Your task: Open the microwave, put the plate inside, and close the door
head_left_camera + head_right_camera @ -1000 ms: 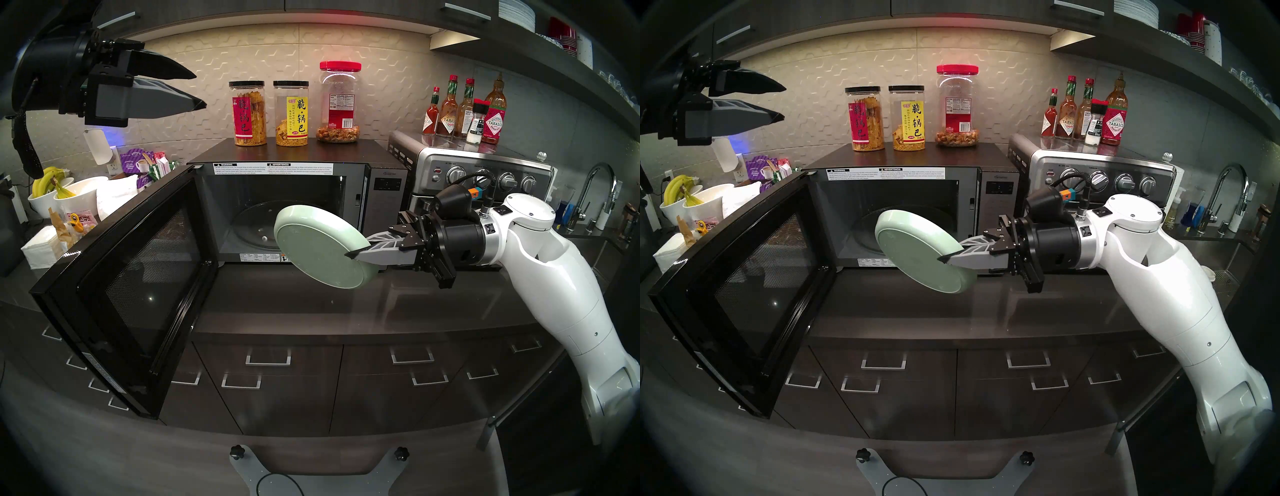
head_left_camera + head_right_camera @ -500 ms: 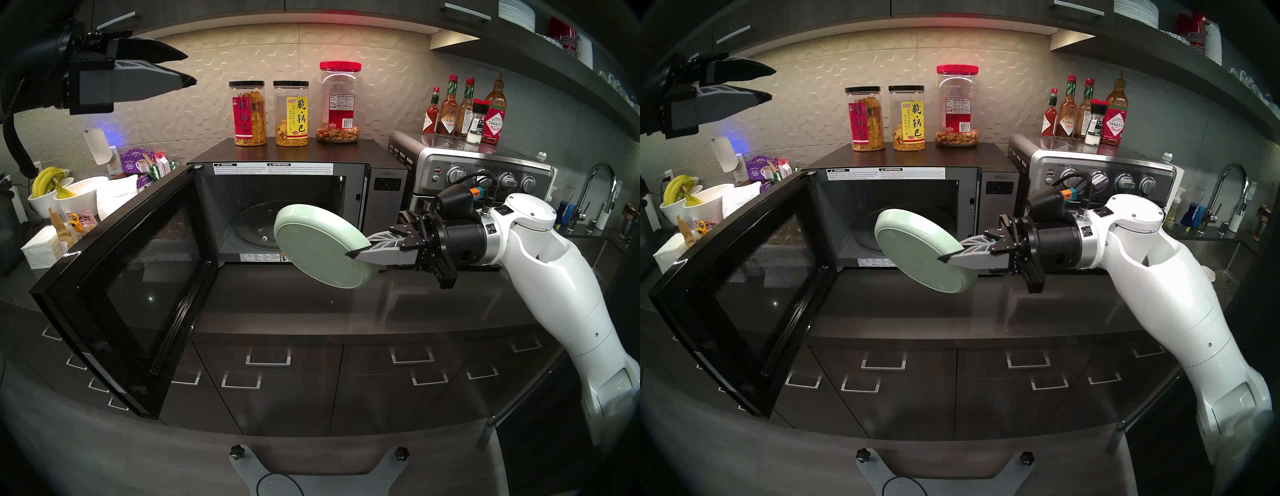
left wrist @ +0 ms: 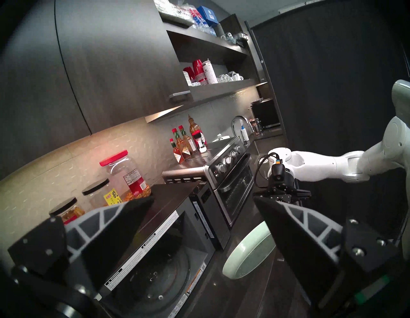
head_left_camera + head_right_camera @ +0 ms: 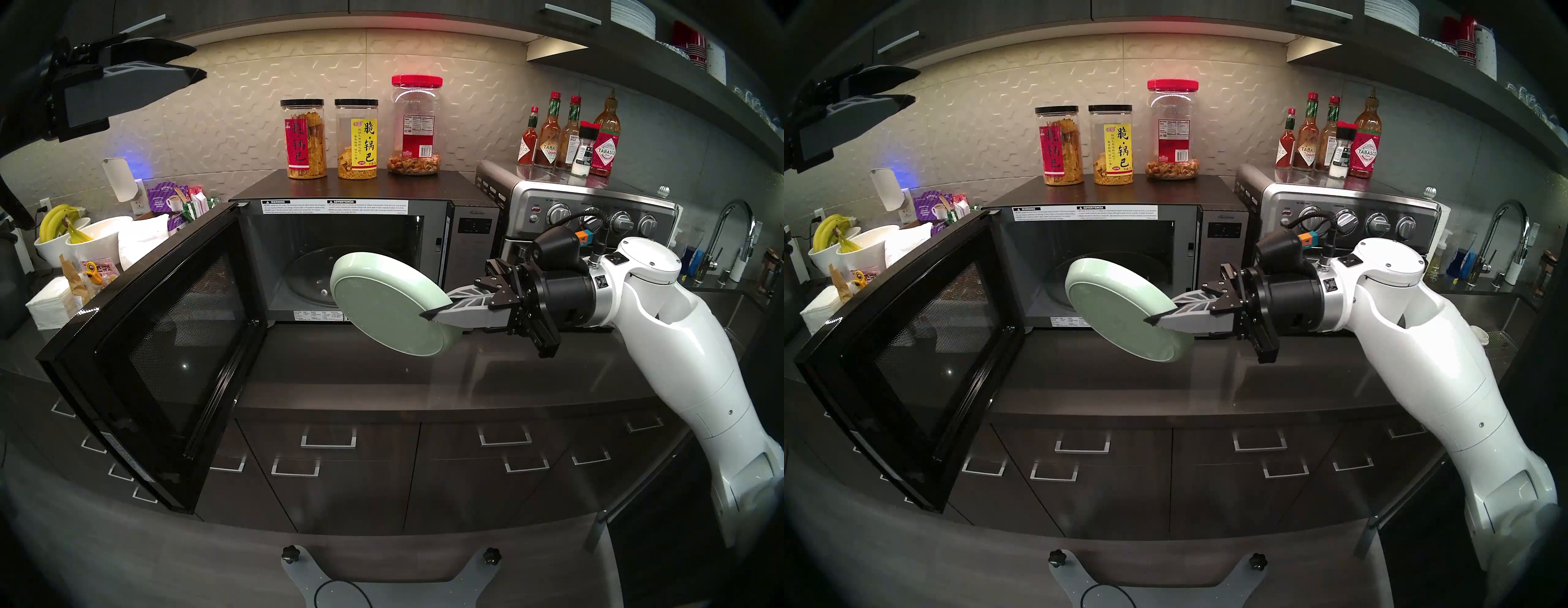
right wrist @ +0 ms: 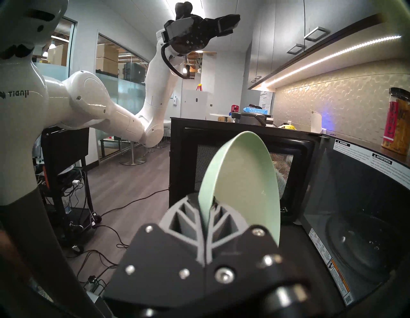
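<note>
At the upper left of the head view the left gripper (image 4: 193,61) hangs high above the counter, well apart from everything, its two dark fingers spread with empty air between them; its own wrist view shows the same gap between the fingers (image 3: 124,213).

Below it, at the left edge, a white bowl of bananas (image 4: 63,220) sits on the counter among snack packets.

The door (image 4: 161,339) fills the lower left of the frame, swung wide on its left hinge so that its mesh inner window faces the camera.

The microwave (image 4: 365,187) stands in the upper middle with its cavity exposed and the glass turntable (image 4: 305,284) bare on the floor inside. Three snack jars (image 4: 358,138) stand in a row on its top.

Just right of centre, the plate (image 4: 382,305) is held in the air in front of the cavity's lower right part, tilted steeply with its underside toward the head camera; its upper left edge overlaps the opening, but whether it has crossed the threshold cannot be told.

The right gripper (image 4: 432,312) reaches in from the right, jaws clamped on the plate's right rim; in the right wrist view the plate (image 5: 244,177) rises edge-on from between the grey fingers (image 5: 182,222).

Further right, the stainless toaster oven (image 4: 594,204) carries a cluster of sauce bottles (image 4: 568,136), and a faucet (image 4: 729,229) shows at the right edge.
</note>
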`<state>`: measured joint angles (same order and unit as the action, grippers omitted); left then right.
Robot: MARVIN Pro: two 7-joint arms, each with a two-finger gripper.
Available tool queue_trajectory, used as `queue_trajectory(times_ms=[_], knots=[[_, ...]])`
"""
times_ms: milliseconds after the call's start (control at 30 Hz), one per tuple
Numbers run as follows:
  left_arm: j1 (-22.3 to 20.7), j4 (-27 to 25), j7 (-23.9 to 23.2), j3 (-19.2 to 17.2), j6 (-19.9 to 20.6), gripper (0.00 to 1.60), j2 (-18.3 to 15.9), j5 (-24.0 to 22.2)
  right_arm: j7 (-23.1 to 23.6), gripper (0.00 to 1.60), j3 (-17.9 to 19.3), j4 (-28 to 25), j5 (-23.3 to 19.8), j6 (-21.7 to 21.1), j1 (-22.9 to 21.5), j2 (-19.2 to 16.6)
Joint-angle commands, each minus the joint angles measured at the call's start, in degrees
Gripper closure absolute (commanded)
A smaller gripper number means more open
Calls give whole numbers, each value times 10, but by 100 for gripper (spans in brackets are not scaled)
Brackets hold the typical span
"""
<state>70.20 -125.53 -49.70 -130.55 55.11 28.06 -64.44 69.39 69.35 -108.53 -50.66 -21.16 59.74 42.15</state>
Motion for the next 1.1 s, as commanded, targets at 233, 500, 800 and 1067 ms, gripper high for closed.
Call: queue_trajectory(times_ms=[233, 500, 800, 1067], knots=[[119, -6, -36, -132, -1, 0, 119, 24, 1, 160, 11, 1, -10, 1, 9, -1], [168, -24, -49, -193, -1, 0, 168, 42, 0, 160, 16, -1, -13, 2, 15, 0], [235, -57, -62, -275, -1, 0, 237, 70, 0, 160, 22, -1, -16, 4, 27, 0], [286, -73, -58, -332, -1, 0, 254, 73, -1, 160, 32, -2, -20, 7, 39, -2]])
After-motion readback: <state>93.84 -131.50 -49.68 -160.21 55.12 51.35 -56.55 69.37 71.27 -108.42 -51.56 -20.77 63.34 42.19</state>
